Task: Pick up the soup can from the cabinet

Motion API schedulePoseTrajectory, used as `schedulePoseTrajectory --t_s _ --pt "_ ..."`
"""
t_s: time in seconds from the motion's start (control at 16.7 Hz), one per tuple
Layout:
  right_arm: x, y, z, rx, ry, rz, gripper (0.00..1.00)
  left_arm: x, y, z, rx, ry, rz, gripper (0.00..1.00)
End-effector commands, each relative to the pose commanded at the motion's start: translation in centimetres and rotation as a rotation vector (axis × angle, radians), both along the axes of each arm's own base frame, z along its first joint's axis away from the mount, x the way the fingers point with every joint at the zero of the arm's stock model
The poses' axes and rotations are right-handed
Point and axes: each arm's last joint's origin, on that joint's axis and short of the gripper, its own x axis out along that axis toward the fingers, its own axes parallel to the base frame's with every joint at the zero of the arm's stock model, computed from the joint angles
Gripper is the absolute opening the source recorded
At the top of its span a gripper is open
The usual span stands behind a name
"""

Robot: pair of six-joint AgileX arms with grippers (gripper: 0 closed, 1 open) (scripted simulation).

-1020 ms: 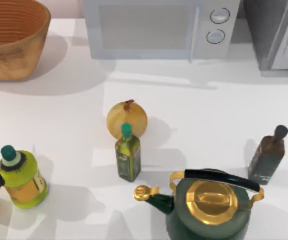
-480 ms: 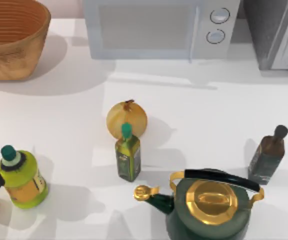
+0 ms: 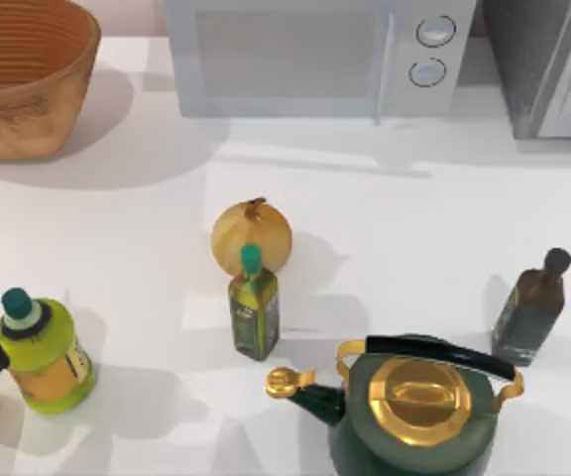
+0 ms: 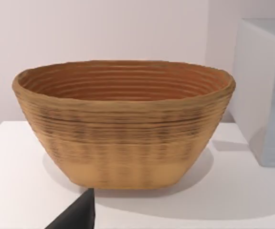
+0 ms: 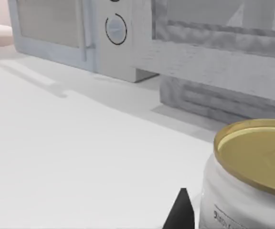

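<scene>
Well, the soup can (image 5: 252, 176) is very close to the right gripper (image 5: 180, 212), just beside it. It stands upright on the white table (image 5: 56, 143), in front of the cabinet (image 5: 223, 62), not inside it. I cannot tell if the right gripper is open or closed, or if it holds anything.

To do this step well, I think the gripper should come at the can's round white side, below the gold lid, squeeze evenly, then lift straight up so the can does not tip.

On the near side of the table are a green kettle (image 3: 419, 407) and a dark bottle (image 3: 531, 307). An olive oil bottle (image 3: 254, 312) and an onion (image 3: 252, 236) sit in the middle, well apart from the can.

Far back, the white microwave (image 3: 305, 55) stands left of the cabinet. The cabinet is what to watch, as a bump could happen there.

The left gripper (image 4: 75, 214) waits on the left, facing a woven basket (image 4: 123, 124). I cannot tell its state either.
</scene>
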Motion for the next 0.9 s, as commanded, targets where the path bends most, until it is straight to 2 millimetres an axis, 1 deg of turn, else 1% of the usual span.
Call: schedulePoseTrajectory --t_s 0.54,0.6,0.9 --pt "0.0 0.0 0.0 0.0 0.0 0.0 0.98 0.0 0.0 0.0 0.0 0.0 0.0 1.0" --pt "0.0 0.0 0.0 0.0 0.0 0.0 1.0 0.0 0.0 0.0 0.0 0.0 0.0 1.0" --pt "0.0 0.0 0.0 0.0 0.0 0.0 1.0 0.0 0.0 0.0 0.0 0.0 0.0 1.0"
